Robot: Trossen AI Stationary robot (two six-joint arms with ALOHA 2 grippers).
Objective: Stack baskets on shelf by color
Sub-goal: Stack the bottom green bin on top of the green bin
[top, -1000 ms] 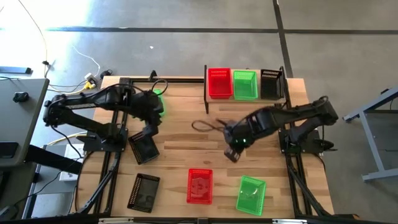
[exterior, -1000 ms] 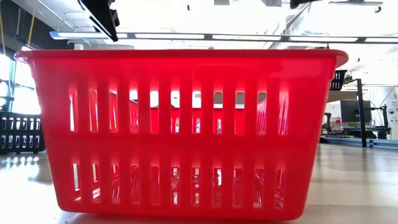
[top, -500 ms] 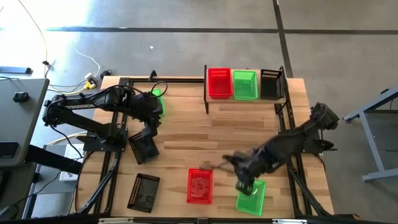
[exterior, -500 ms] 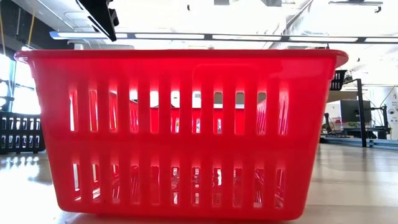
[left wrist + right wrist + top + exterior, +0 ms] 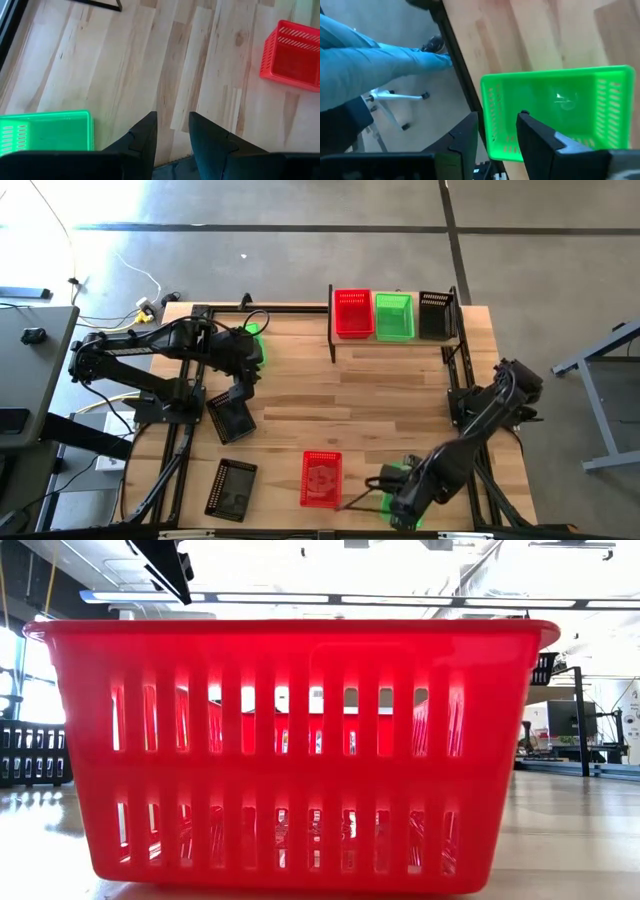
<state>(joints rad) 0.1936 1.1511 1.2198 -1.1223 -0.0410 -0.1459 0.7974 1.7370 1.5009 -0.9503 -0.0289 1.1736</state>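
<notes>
My right gripper (image 5: pixel 403 502) is open at the table's near right edge, low over a green basket (image 5: pixel 398 473). In the right wrist view its fingers stand on either side of that green basket's (image 5: pixel 560 107) short end wall. My left gripper (image 5: pixel 240 388) is open and hovers over a black basket (image 5: pixel 232 420) on the table's left. A red basket (image 5: pixel 321 478) and a second black basket (image 5: pixel 232 488) rest on their bottoms near the near edge. Another green basket (image 5: pixel 255 345) sits under the left arm. The shelf (image 5: pixel 416 320) at the far edge holds one red, one green and one black basket. My right gripper (image 5: pixel 497 116) comes from above at the green basket's short end wall (image 5: pixel 487 100), one finger (image 5: pixel 532 132) over the inside and one finger (image 5: pixel 467 135) outside. Whether either finger touches the wall I cannot tell. The basket stands on the table.
A person's blue trouser leg shows beyond the table's near edge, close to the right gripper. The red basket (image 5: pixel 300 750) fills the low view. Bare wood lies across the table's middle (image 5: pixel 340 395). Black frame rails run along both table sides.
My right arm has swung from the table's middle toward the near edge and come down over the green basket at the near right. The left arm has kept still, and no basket has moved.
</notes>
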